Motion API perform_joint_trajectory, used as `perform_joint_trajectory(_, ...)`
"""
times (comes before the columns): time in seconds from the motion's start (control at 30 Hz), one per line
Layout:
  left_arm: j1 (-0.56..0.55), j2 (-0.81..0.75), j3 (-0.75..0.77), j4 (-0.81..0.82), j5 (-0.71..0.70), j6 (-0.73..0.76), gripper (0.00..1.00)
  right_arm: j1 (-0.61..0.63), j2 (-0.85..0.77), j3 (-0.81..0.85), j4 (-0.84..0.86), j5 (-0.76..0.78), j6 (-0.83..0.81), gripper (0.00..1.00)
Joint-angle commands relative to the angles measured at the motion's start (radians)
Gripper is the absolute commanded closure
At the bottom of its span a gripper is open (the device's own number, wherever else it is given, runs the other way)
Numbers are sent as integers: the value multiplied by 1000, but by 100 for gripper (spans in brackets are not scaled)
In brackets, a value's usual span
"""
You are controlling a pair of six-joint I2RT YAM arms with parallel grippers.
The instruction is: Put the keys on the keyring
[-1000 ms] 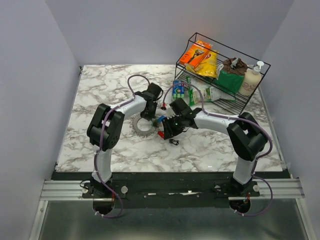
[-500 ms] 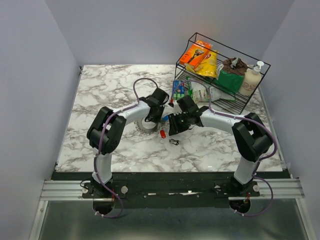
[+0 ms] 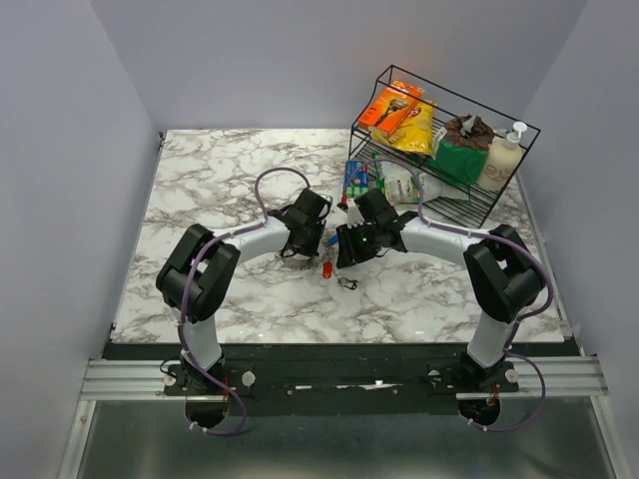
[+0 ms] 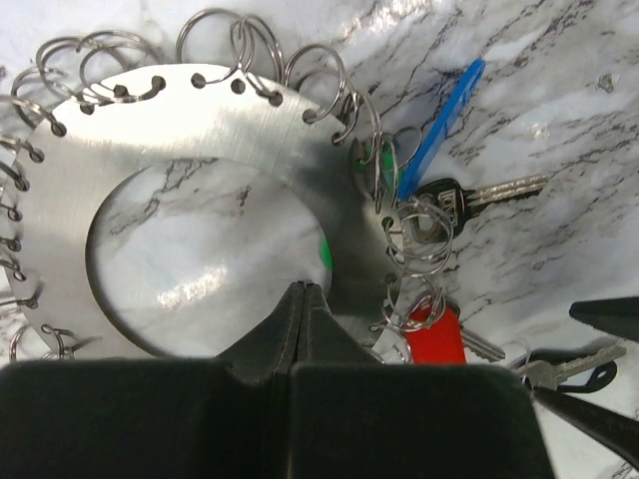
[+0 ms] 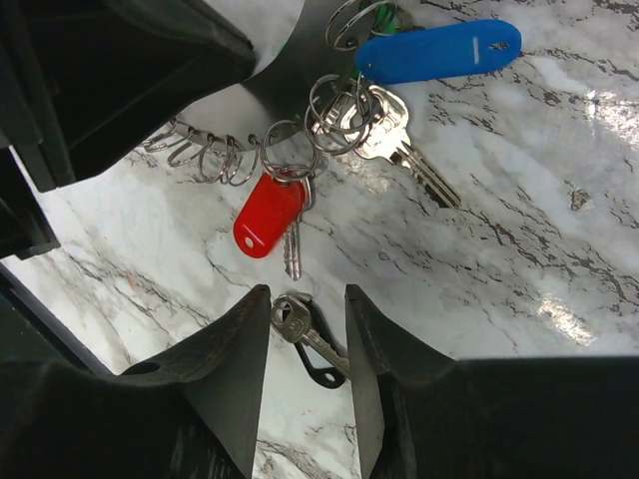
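The keyring (image 4: 200,130) is a flat silver disc with small split rings strung through holes along its rim. The left gripper (image 4: 305,299) has its fingers pressed together on the disc's inner edge, and as far as the wrist view shows, the thin plate is pinched between them. A second ago the disc lay flat on the marble table (image 3: 200,190) and showed from above as a toothed wheel beside that gripper. Now it is hidden under the left gripper (image 3: 300,242), whose arm has swung its elbow out to the left and lower. On the side towards the right arm hang the keys already threaded: a red-headed key (image 5: 268,218), a blue tag (image 5: 439,50) and a plain silver key (image 5: 399,150). The red one rests on the table in much the same spot as before (image 3: 326,268). The right gripper (image 5: 307,294) hovers with its jaws apart and nothing between them. It has shifted slightly away from its base and is just beside the hanging bunch. Below its fingers lies a loose key (image 5: 298,324) on a dark loop, unmoved on the marble (image 3: 346,284) — near the ring but apart from it. Further back stands a wire rack (image 3: 499,205) of groceries.
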Motion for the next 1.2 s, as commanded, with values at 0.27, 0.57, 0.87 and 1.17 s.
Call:
perform_joint_trajectory(0.27,-12,29,-154,-232,-94,-64,100,-22,-2,19,26,-18,8,55)
perform_joint_trajectory(0.57,-12,-11,-105,-342,-223,-80,100,-47,-8,56,29,-7,-4,55)
perform_joint_trajectory(0.87,-10,-83,-89,-342,-258,-79,100,-48,81,214,29,9,-5,43)
perform_joint_trajectory(1.17,19,-146,-86,-313,-232,-93,54,-51,221,396,4,-49,-7,41)
